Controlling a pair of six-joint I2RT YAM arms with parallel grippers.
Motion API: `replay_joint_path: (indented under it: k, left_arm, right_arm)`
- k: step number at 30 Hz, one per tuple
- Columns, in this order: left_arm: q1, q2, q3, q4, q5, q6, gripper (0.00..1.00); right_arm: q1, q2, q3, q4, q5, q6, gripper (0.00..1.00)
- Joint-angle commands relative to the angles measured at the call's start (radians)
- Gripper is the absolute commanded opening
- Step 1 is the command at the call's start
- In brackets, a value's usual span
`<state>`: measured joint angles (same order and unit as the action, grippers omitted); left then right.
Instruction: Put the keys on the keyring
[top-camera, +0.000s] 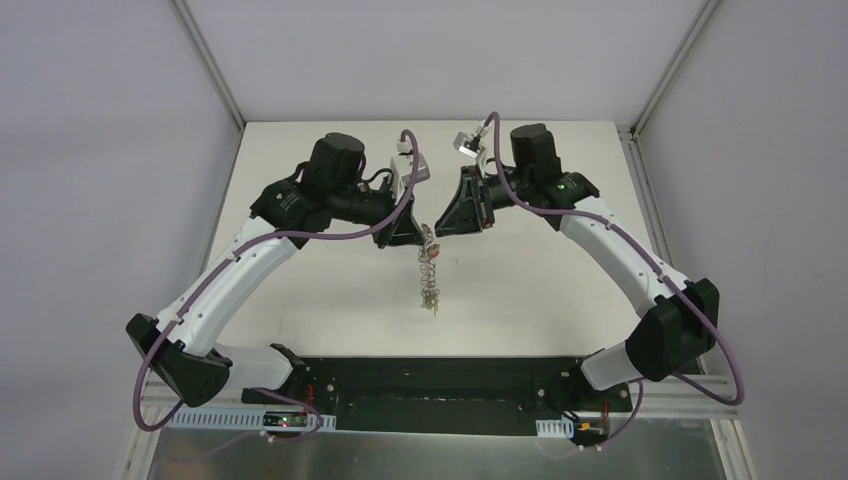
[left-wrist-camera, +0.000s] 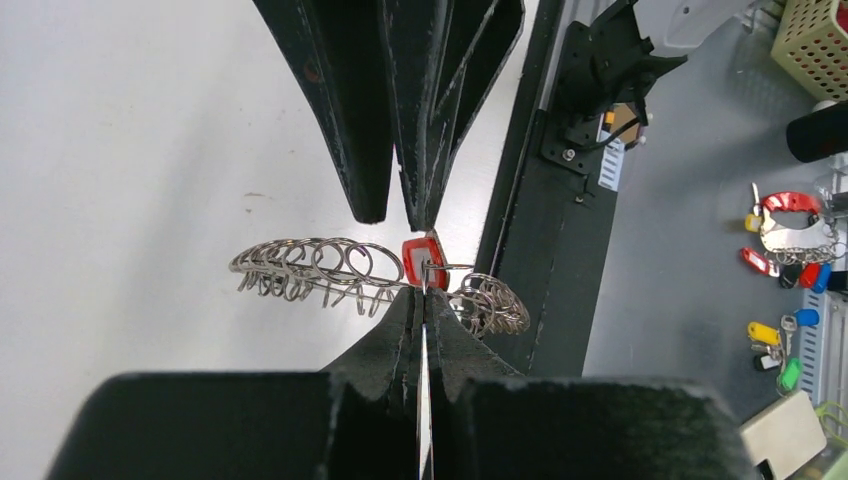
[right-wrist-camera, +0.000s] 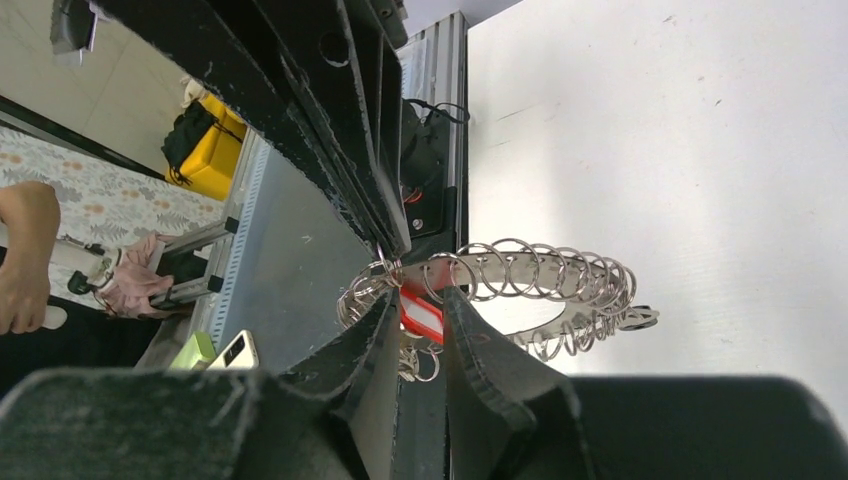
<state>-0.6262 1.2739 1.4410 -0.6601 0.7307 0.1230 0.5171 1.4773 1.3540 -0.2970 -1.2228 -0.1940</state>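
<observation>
The keyring (top-camera: 428, 268) hangs edge-on above the table between both arms, with small keys (top-camera: 432, 302) at its lower end. In the left wrist view it is a flat grey ring with coiled wire loops (left-wrist-camera: 310, 266). My left gripper (left-wrist-camera: 425, 292) is shut on its thin edge, right beside a red-headed key (left-wrist-camera: 424, 262). My right gripper (left-wrist-camera: 395, 222) comes in from the opposite side, its fingers slightly apart. In the right wrist view the red key (right-wrist-camera: 422, 315) lies at the gap of the right gripper (right-wrist-camera: 420, 295), against the keyring (right-wrist-camera: 560, 275).
The black base rail (left-wrist-camera: 550, 250) runs along the table's near edge. Beyond it, on a grey bench, lie loose coloured keys (left-wrist-camera: 790, 262) and a mesh basket (left-wrist-camera: 815, 35). A person's hand (right-wrist-camera: 20, 260) and a phone (right-wrist-camera: 235, 350) show off the table.
</observation>
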Motion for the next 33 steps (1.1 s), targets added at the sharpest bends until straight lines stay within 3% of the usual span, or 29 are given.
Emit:
replay_joint_path:
  k: [1, 15, 30, 33]
  left_arm:
    - [0.014, -0.007, 0.016, 0.091, 0.081, -0.058, 0.0]
    - [0.016, -0.02, -0.007, 0.094, 0.048, -0.063, 0.0]
    - [0.016, -0.021, -0.019, 0.094, 0.048, -0.06, 0.0]
    - [0.016, -0.023, -0.022, 0.096, 0.049, -0.06, 0.0]
  right_arm:
    - [0.023, -0.048, 0.048, -0.057, 0.008, -0.088, 0.24]
    - [0.036, -0.06, 0.046, -0.071, -0.007, -0.092, 0.24]
    - [0.062, -0.026, 0.057, -0.035, 0.009, -0.045, 0.18]
    - [0.067, -0.023, 0.056, -0.034, 0.018, -0.044, 0.13]
